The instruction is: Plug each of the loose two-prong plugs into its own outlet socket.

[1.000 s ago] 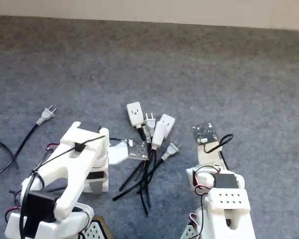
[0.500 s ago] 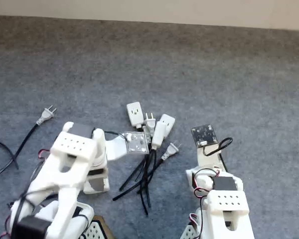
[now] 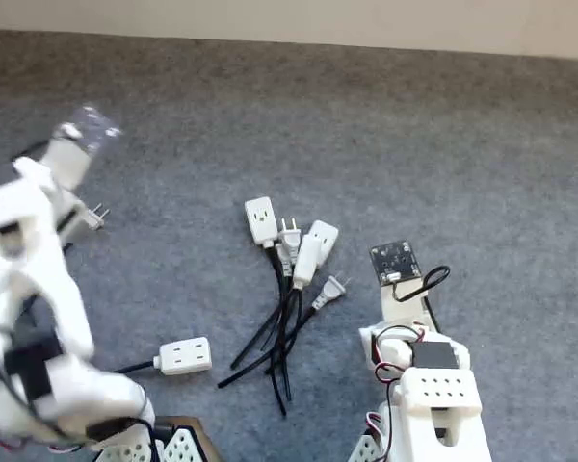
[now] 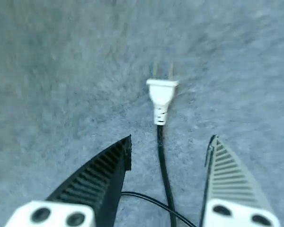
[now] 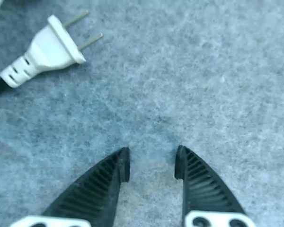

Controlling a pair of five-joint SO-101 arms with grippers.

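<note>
- Grey carpet (image 3: 482,144) runs under everything; both arm bases sit at the near edge.
- Progress: early, by my read. No plug is clearly seated, so 3 loose plugs and 3 socket blocks are left to pair.
- Near: right arm (image 3: 433,395) is folded low. Right gripper (image 5: 152,150) points down at bare carpet, jaws part open, nothing between them.
- Near socket block (image 3: 183,356) lies alone, slots up, apart from the bundle.
- Nearest plug (image 5: 47,47) lies flat w/ prongs free, near the right gripper but off to one side, untouched.
- Mid: black cords (image 3: 279,346) cross in a bundle and run up to the cluster.
- Middle plug (image 3: 289,231), prongs bare, sits between the far socket block (image 3: 260,219) and the third socket block (image 3: 323,234).
- Long white piece (image 3: 305,258) lies against the third socket block; can't tell if it's plugged in, prob. not.
- Far: left arm (image 3: 29,289) is stretched out well away from the cluster.
- Left gripper (image 4: 169,142) hangs over the lone plug (image 4: 162,94), jaws part open.
- Those jaws straddle its cord (image 4: 163,165) just behind the plug body, no contact, holding nothing.
</note>
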